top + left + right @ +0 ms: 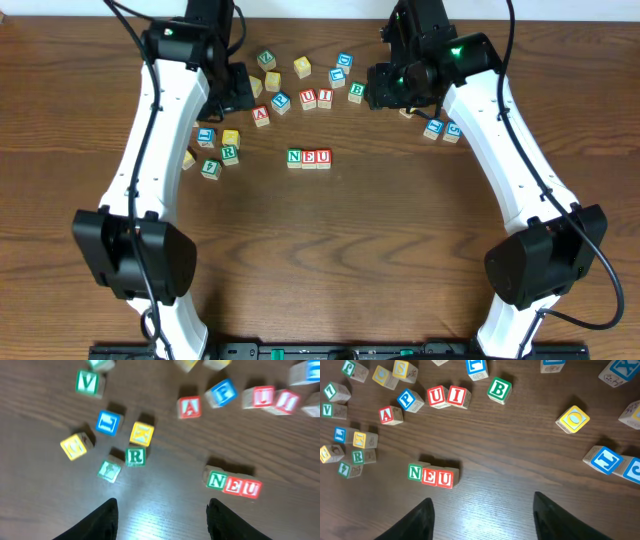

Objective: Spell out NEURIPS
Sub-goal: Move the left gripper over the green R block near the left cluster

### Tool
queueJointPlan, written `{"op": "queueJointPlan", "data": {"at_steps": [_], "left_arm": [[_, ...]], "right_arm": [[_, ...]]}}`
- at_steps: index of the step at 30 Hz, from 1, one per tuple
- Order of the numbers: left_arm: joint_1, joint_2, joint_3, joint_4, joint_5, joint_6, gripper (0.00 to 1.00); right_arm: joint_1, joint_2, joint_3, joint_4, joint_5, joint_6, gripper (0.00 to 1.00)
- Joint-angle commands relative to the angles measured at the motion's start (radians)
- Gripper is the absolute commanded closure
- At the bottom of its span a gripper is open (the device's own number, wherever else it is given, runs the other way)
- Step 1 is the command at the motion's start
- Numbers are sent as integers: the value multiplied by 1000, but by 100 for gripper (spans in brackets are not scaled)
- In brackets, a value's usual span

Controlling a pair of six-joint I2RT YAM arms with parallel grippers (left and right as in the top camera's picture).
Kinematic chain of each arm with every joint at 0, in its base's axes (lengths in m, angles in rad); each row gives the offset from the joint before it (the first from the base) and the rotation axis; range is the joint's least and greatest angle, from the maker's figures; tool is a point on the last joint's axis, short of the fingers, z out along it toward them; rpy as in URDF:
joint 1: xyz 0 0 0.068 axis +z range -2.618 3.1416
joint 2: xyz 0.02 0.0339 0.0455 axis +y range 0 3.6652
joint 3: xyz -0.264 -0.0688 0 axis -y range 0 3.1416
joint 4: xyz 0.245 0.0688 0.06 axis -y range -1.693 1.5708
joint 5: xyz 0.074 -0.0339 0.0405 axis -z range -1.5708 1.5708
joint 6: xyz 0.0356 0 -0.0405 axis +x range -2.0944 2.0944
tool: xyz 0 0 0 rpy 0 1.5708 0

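Three cubes stand in a row reading N, E, U (308, 157) mid-table, seen as the N E U row (431, 475) and the N E U row (234, 484) in the wrist views. A green R cube (135, 456) lies in the left cluster. Farther back, a blue P (407, 399), a spare red U (436, 395) and a red I (456, 395) sit side by side. My left gripper (162, 505) hovers open over bare wood near the R. My right gripper (482, 500) is open too, empty, just right of the row.
Other letter cubes are scattered around: a red A (387, 414), a green B (498, 388), a green V (87, 382), a yellow O (574, 418), and blue cubes (441, 128) at the right. Both arms reach in from the near edge.
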Motion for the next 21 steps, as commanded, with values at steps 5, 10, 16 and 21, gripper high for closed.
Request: {"op": "queueJointPlan", "data": {"at_steps": [5,10,16,21], "left_arm": [[6,50,-101,29,-58,-77,43],[14,63,-121,63,-76,-73,43],[19,85,-140,84,-75,-43,43],[23,85,-218,136,-75,-43,43]], "right_arm": [[-1,9,0,-9,-5,-2,37],[-1,9,0,-9,-6,-2,36],[-1,9,0,-10,-5,-2,33],[-1,9,0,-11,6,-2,32]]}}
